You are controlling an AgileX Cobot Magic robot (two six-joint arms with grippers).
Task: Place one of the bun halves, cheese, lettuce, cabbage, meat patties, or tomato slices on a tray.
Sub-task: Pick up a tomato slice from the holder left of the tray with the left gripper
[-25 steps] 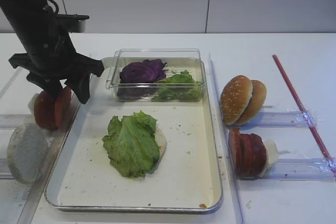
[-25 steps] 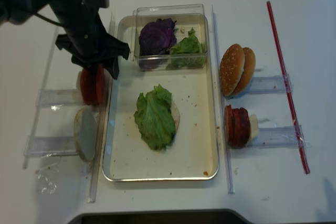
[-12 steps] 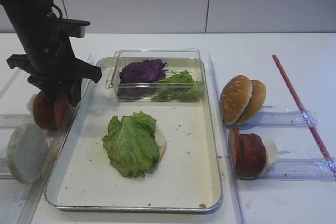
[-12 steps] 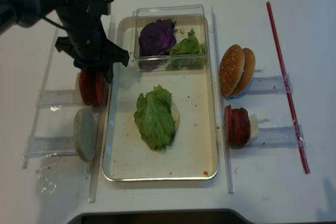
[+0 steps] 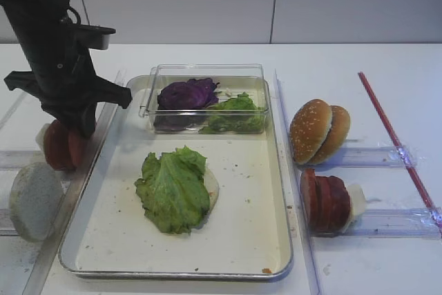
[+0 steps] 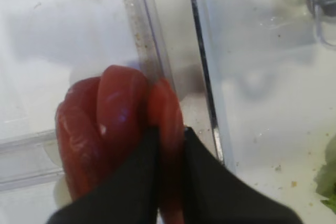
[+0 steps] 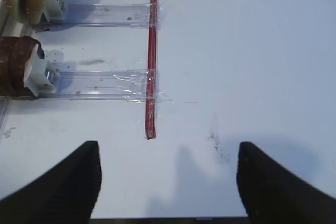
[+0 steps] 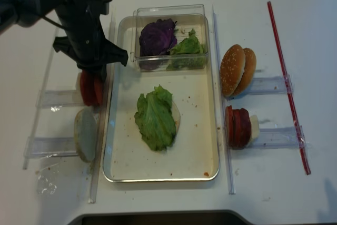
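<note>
Lettuce (image 5: 173, 189) lies on the cream floor of the tray (image 5: 276, 267), covering a pale disc. Left of the tray, the left gripper (image 6: 169, 145) is clenched on the outermost of the tomato slices (image 6: 165, 129), which stand on edge in a clear rack. Farther back, the cabbage (image 5: 186, 93) sits in a clear plastic box (image 5: 207, 70). The right gripper (image 7: 167, 182) hangs released over bare table, well apart from the meat patties (image 5: 324, 202) and bun halves (image 5: 318, 130).
</note>
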